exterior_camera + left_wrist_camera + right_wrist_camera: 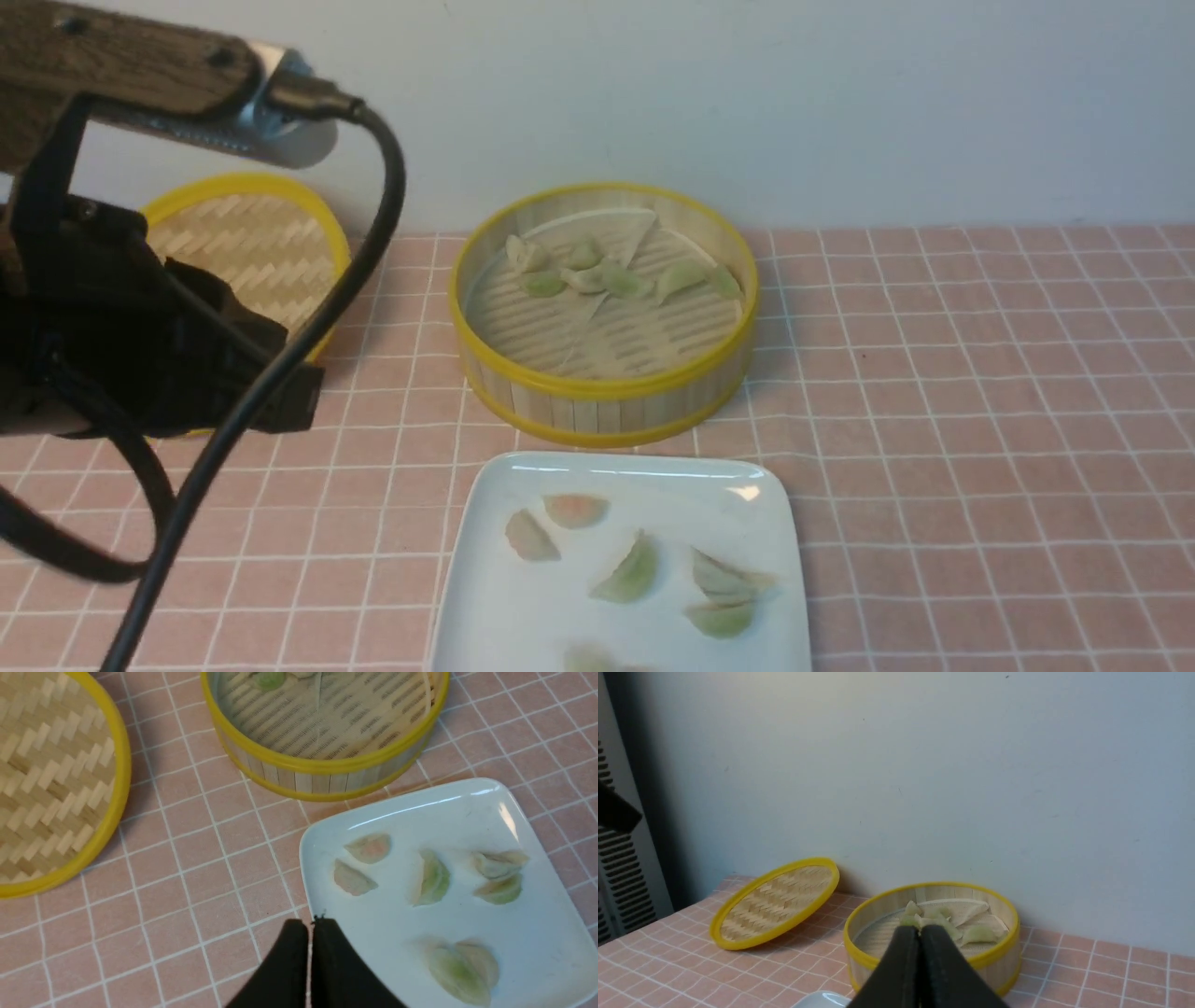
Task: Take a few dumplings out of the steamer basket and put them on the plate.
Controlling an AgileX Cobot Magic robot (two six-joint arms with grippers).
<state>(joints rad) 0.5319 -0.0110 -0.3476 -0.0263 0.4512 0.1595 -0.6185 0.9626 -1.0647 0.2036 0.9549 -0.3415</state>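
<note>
The steamer basket (597,411) stands mid-table with several pale green dumplings (607,278) at its far side. The white square plate (504,616) lies in front of it and carries several dumplings (633,571), one of them pinkish (574,509). My left arm (140,355) hangs at the left. My left gripper (309,926) is shut and empty, raised to the left of the plate (397,952). My right gripper (919,934) is shut and empty, raised on the near side of the basket (999,954). It does not show in the front view.
The flat woven lid (247,247) leans against the wall left of the basket, partly behind my left arm. It also shows in the left wrist view (51,779) and the right wrist view (775,903). A pink checked cloth (980,420) covers the table.
</note>
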